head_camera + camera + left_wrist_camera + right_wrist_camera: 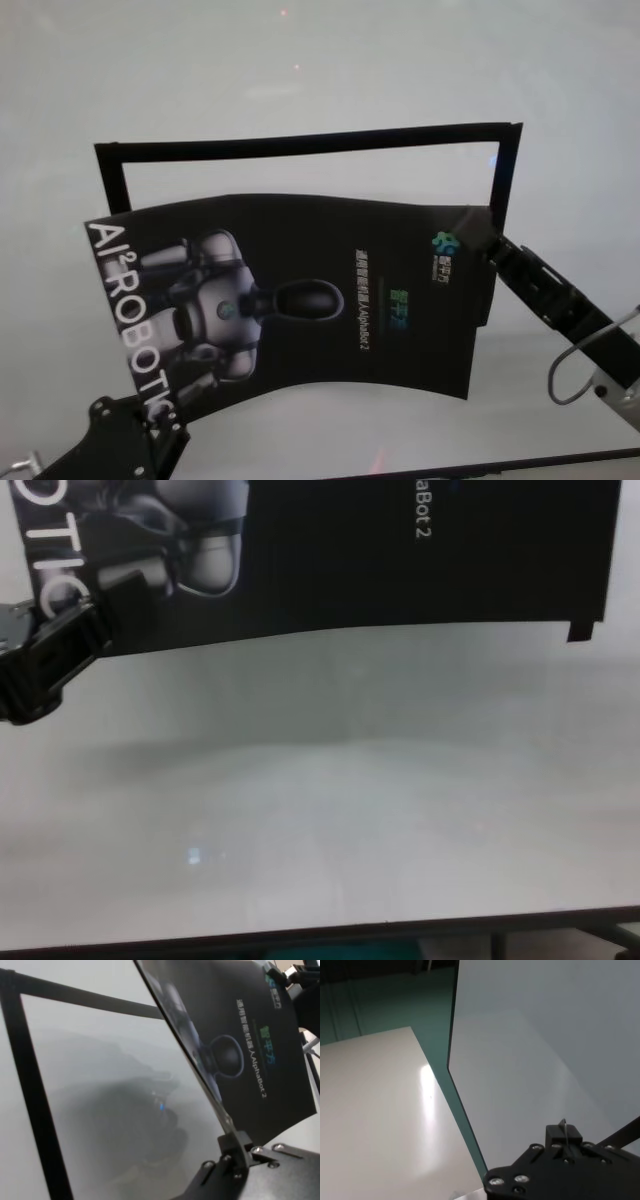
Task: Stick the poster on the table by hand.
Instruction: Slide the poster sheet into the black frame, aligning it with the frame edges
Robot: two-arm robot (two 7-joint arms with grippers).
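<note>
The poster is black with a grey-white robot figure and white letters. It hangs bowed above the table, held at two corners. My left gripper is shut on its near-left corner by the white letters; this also shows in the chest view and the left wrist view. My right gripper is shut on the far-right corner by the blue-green logo. In the right wrist view this gripper pinches a thin edge-on sheet. The poster's underside is hidden.
A narrow black strip forms a rectangular outline on the table behind and partly under the poster; it also shows in the left wrist view. The chest view shows bare table below the poster, down to the dark front edge.
</note>
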